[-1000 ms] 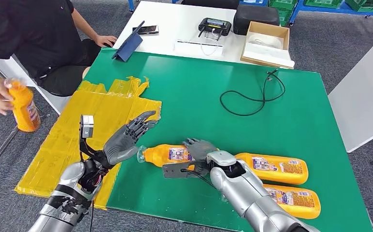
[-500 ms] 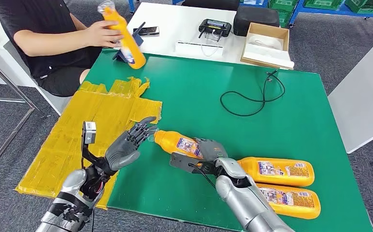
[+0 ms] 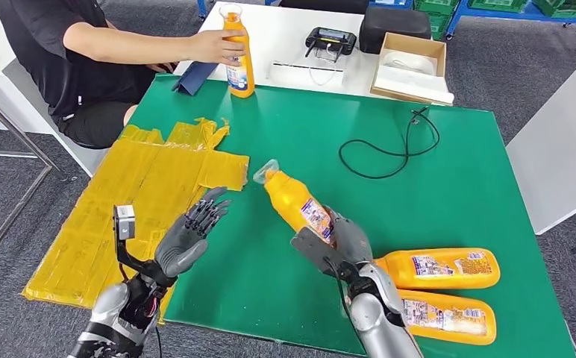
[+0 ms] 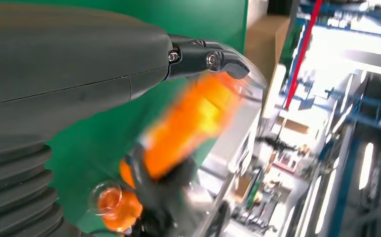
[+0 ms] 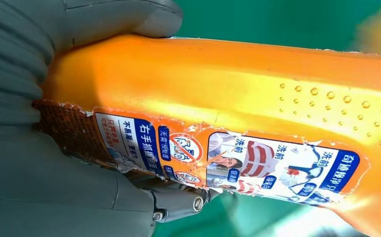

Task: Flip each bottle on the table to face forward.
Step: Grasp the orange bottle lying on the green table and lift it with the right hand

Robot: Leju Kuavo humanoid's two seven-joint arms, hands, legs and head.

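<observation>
Four glossy orange plastic bottles, tapered, labelled. One raised bottle [image 3: 294,203] gripped low on its body by the right hand [image 3: 341,242], grey fingers [image 5: 124,17] wrapped around the torn, printed label, clear cap tilted up over the green table [image 3: 434,179]. Two lying bottles [image 3: 438,268] side by side on the table near its front right corner. One upright bottle [image 3: 238,52] at the far edge, held by a person's hand [image 3: 214,46]. Left hand [image 3: 188,235] hovering beside crinkled yellow tape [image 3: 136,201], fingers spread apart, holding nothing. Cardboard box [image 3: 410,67] with white contents.
</observation>
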